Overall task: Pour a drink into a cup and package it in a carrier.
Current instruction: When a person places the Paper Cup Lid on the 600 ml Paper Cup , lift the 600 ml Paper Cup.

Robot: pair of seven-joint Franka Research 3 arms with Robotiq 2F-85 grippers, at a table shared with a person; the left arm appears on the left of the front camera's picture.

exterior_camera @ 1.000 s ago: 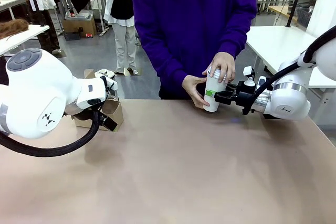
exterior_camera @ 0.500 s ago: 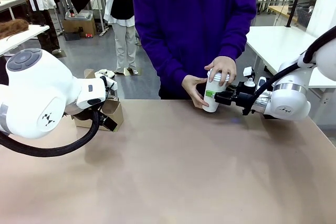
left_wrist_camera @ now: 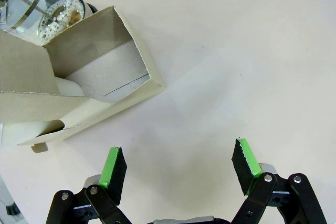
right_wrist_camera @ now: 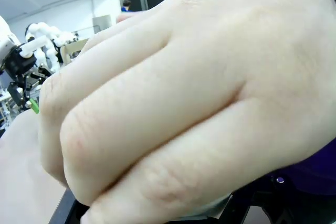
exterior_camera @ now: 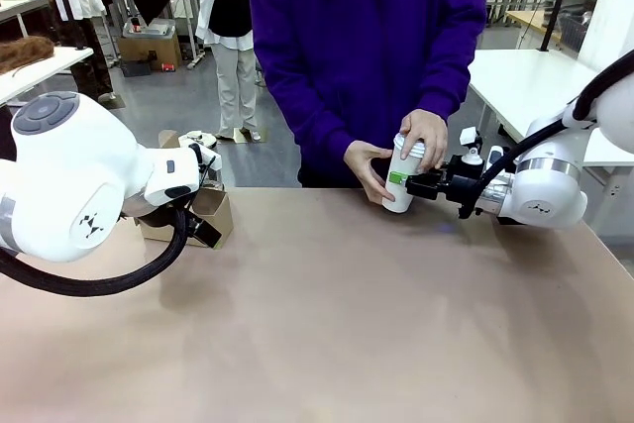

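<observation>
We see a white cup (exterior_camera: pixel 398 193) with a green pad of the black right end effector (exterior_camera: pixel 416 183) against its side. The person's sweater (exterior_camera: pixel 367 37) is deep purple. The counter (exterior_camera: pixel 327 324) is a plain pale pinkish brown. Both arms are white with black cables. In the left wrist view, the left end effector (left_wrist_camera: pixel 181 163) is black with bright green pads (left_wrist_camera: pixel 112 164). The carrier (left_wrist_camera: pixel 100 72) is dull brown cardboard, white within, and the jug (left_wrist_camera: pixel 29 1) is clear glass with a silver band
</observation>
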